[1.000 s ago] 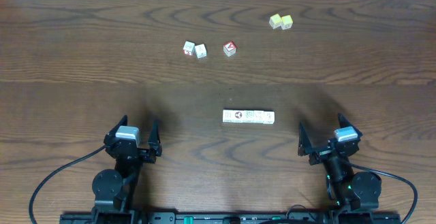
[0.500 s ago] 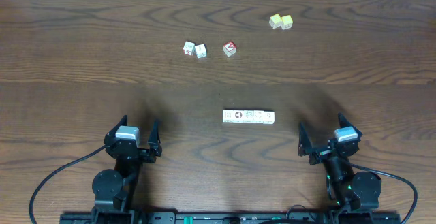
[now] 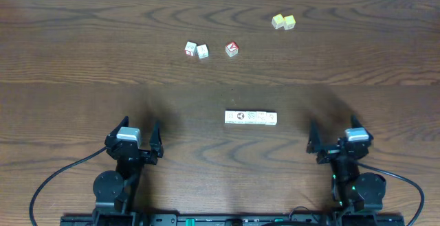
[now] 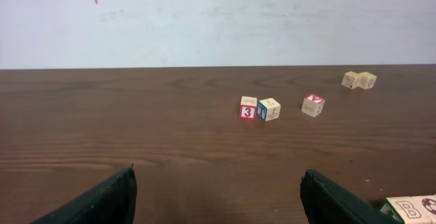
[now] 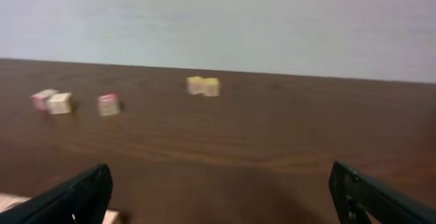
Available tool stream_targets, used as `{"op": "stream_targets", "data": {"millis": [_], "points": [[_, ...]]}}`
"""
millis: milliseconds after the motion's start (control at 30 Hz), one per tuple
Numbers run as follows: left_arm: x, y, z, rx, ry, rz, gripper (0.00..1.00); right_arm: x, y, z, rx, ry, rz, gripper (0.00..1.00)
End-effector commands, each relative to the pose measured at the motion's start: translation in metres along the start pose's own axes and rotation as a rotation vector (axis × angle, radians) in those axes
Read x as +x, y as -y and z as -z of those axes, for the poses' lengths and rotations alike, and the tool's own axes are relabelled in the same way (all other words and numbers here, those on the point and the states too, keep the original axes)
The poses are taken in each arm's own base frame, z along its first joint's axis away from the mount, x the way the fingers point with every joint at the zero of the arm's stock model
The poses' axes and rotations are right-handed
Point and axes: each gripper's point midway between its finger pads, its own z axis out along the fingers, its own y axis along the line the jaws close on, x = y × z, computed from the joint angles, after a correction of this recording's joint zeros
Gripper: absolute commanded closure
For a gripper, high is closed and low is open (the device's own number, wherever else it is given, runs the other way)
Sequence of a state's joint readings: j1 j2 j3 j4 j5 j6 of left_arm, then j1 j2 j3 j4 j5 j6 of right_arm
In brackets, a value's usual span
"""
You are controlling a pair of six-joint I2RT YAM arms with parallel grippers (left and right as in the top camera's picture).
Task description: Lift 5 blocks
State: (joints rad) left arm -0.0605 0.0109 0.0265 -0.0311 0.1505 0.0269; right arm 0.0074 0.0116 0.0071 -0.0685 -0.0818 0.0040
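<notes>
five whitish blocks [image 3: 251,118] lie touching end to end in one row on the wooden table [image 3: 82,61], near its middle, between the two arms and slightly farther out. well beyond the row sits a cube with a red-framed "3" [image 4: 248,107], just beside a blue-edged cube [image 4: 269,109]. right of them is a red-faced cube [image 3: 232,49], and farther right two pale yellow cubes [image 3: 283,22] touch. the left wrist view shows a "b" on the row's end; other marks are too small to read. the left gripper [image 3: 135,135] and right gripper [image 3: 335,137] stand with fingers wide apart, holding nothing, well apart from the row.
</notes>
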Motion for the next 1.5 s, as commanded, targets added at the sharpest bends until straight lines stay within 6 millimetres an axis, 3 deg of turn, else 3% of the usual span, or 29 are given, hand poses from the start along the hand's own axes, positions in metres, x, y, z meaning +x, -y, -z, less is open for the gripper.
{"op": "stream_targets", "data": {"millis": [0,1467], "points": [[0.0158,-0.0028,-0.0012,-0.011,-0.042,-0.006,0.23,0.0016,0.0143,0.0009,0.079,-0.004,-0.035,0.01],[0.0158,-0.0028,-0.0012,-0.011,-0.042,-0.006,0.23,0.0008,0.0154,0.001,0.085,-0.001,-0.025,0.01]]}}
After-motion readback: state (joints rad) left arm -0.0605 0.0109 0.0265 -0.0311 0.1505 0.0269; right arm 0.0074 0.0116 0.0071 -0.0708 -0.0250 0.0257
